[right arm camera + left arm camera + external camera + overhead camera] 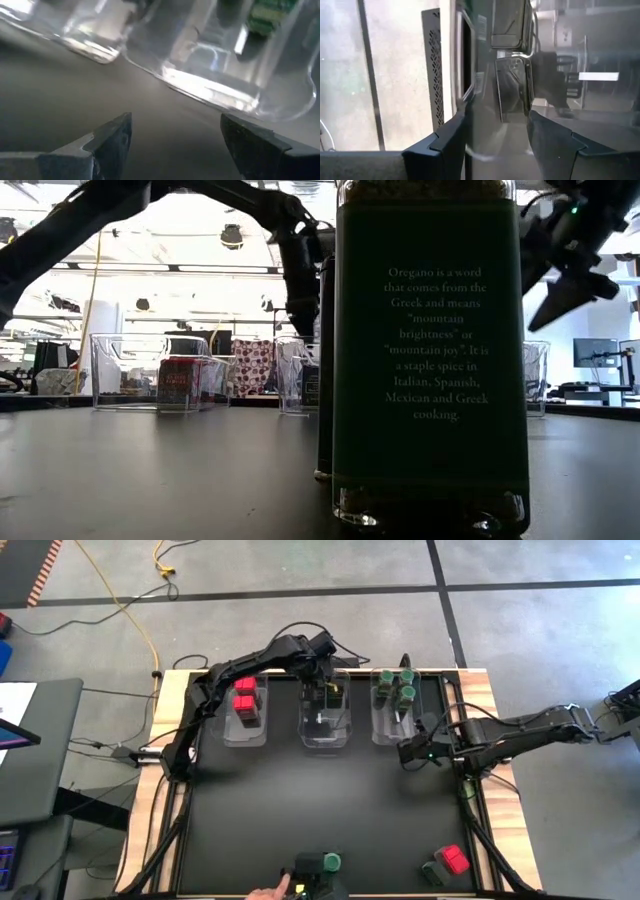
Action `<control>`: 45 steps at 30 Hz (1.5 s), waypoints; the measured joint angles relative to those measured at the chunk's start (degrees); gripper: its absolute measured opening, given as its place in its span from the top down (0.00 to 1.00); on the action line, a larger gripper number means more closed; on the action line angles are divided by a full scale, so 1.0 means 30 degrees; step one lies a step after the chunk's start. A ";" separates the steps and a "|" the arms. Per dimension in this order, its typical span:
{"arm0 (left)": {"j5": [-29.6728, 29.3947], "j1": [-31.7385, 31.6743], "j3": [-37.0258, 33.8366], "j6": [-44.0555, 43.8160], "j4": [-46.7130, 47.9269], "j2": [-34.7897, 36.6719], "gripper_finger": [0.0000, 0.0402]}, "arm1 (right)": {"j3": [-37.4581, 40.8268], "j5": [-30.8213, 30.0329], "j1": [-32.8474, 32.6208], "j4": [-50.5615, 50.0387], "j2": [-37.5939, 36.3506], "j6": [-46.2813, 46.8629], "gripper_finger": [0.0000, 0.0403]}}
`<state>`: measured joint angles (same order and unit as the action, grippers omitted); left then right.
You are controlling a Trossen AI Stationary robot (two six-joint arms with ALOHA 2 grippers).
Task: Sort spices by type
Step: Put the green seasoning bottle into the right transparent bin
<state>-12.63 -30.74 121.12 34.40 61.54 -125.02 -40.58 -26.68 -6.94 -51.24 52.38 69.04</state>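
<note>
High view: left end effector (327,690) is empty and part open over the middle bin (325,736); right end effector (408,752), empty and spread wide, hovers beside the green-jar bin (383,730).

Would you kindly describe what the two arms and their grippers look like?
Both arms are matte black and jointed, with black cables looped along them. The left gripper and right gripper each have two dark, angular, wedge-shaped fingers. A small green light glows near the right wrist.
</note>
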 joint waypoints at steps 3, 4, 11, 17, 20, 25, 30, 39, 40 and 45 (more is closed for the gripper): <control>-0.0004 0.0036 0.0000 -0.0851 0.0248 0.0706 0.52 | -0.0413 -0.1011 -0.0680 0.0000 -0.0399 -0.0495 0.18; -0.0004 0.0075 0.0000 -0.1294 0.0238 0.0993 0.52 | -0.0519 -0.1407 -0.0908 -0.0018 -0.0560 -0.0656 0.18; 0.0526 0.0777 0.0000 -0.5820 0.0535 0.3320 0.52 | -0.0590 -0.2651 -0.2146 0.0234 -0.1379 -0.2165 0.18; 0.3224 0.2589 -0.0064 -0.9103 0.0687 0.5203 0.52 | -0.0590 -0.2648 -0.3228 0.0297 -0.1343 -0.2995 0.18; 0.3245 0.4199 -0.0478 -0.9604 0.0646 0.5922 0.52 | -0.0590 -0.2646 -0.4169 0.0634 -0.1349 -0.3039 0.18; 0.3260 0.7229 -0.2453 -1.1038 -0.0248 0.6379 0.52 | -0.0590 -0.2641 -0.6550 0.2036 -0.1364 -0.3667 0.18; 0.3118 1.0232 -0.6232 -1.3867 -0.3836 0.6808 0.52 | -0.0590 -0.2653 -0.9087 0.3500 -0.1110 -0.3758 0.19; -0.1158 1.4893 -1.1385 -1.8147 -0.8048 0.9247 0.52 | -0.0590 -0.2686 -1.0984 0.7172 0.0557 -0.5172 0.20; -0.1717 1.5290 -1.1938 -1.8409 -0.8554 0.9678 0.52 | -0.0590 -0.2695 -1.0925 0.7652 0.0773 -0.5396 0.20; -0.2272 1.6816 -1.5359 -1.8570 -1.1816 1.2185 0.52 | -0.0590 -0.2734 -1.0332 1.0674 0.1976 -0.6687 0.20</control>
<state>-19.45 19.71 75.04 -21.31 26.10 -88.46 -42.35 -34.88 -37.93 -19.22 58.31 48.98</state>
